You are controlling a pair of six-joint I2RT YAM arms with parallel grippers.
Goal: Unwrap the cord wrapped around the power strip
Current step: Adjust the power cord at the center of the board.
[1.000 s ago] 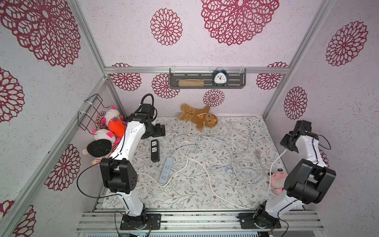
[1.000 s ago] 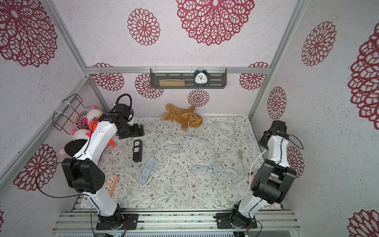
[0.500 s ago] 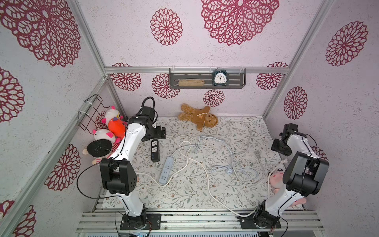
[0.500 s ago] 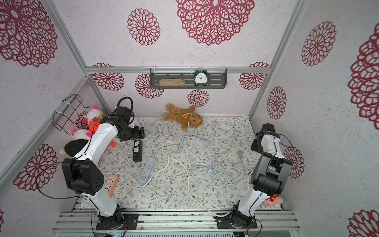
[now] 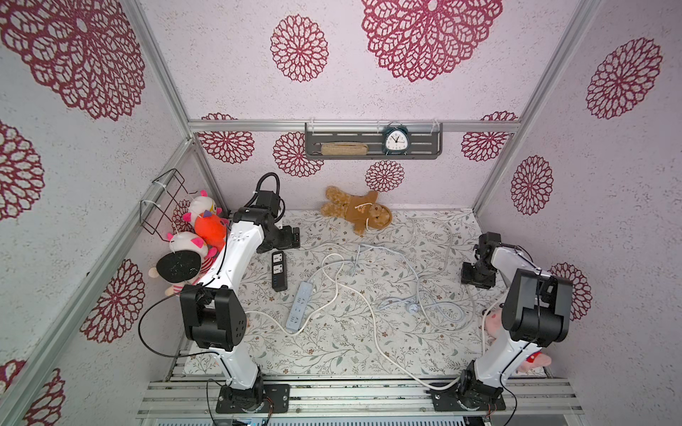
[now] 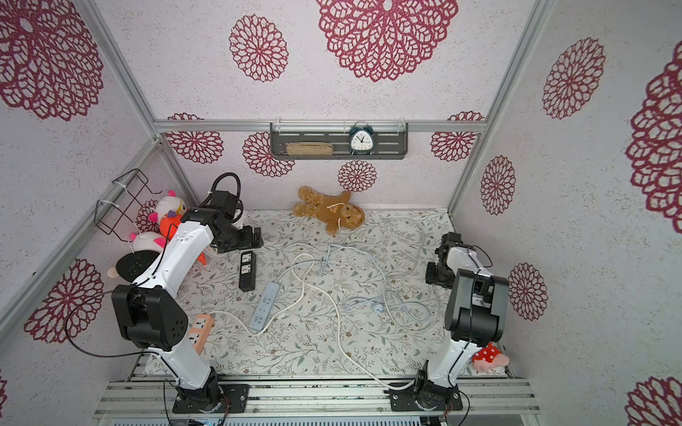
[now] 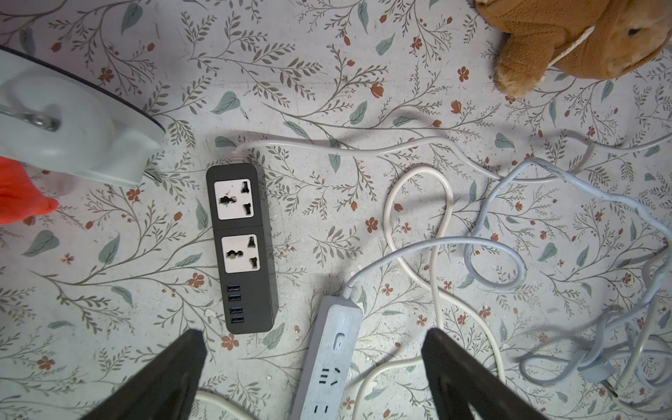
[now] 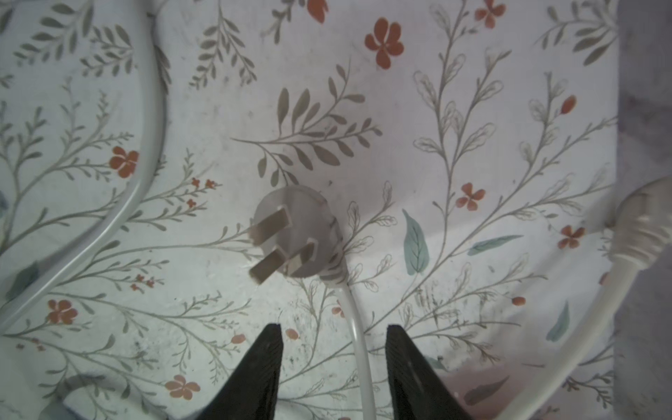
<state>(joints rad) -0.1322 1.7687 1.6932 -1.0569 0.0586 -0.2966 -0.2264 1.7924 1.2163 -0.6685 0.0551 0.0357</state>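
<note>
A black power strip (image 5: 279, 270) (image 7: 242, 247) lies on the floral mat, and a light blue power strip (image 5: 299, 306) (image 7: 327, 360) lies beside it. Their cords trail loose across the mat, wound around neither strip. My left gripper (image 5: 291, 238) (image 7: 314, 334) hovers wide open over both strips, holding nothing. My right gripper (image 5: 478, 276) (image 8: 332, 332) is low at the mat's right edge, open. A white cord (image 8: 358, 342) passes untouched between its fingers, and the cord's white plug (image 8: 294, 232) lies on the mat just ahead.
An orange power strip (image 6: 200, 332) sits beside the left arm's base. A brown plush bear (image 5: 356, 212) lies at the back, plush toys (image 5: 199, 236) pile at the left wall, and a pink plush (image 5: 494, 321) lies by the right arm. Tangled light blue cord (image 5: 424, 306) covers the right half.
My right arm came down from a raised pose to the mat and its gripper opened, letting the white plug and cord drop. The left arm shifted only slightly.
</note>
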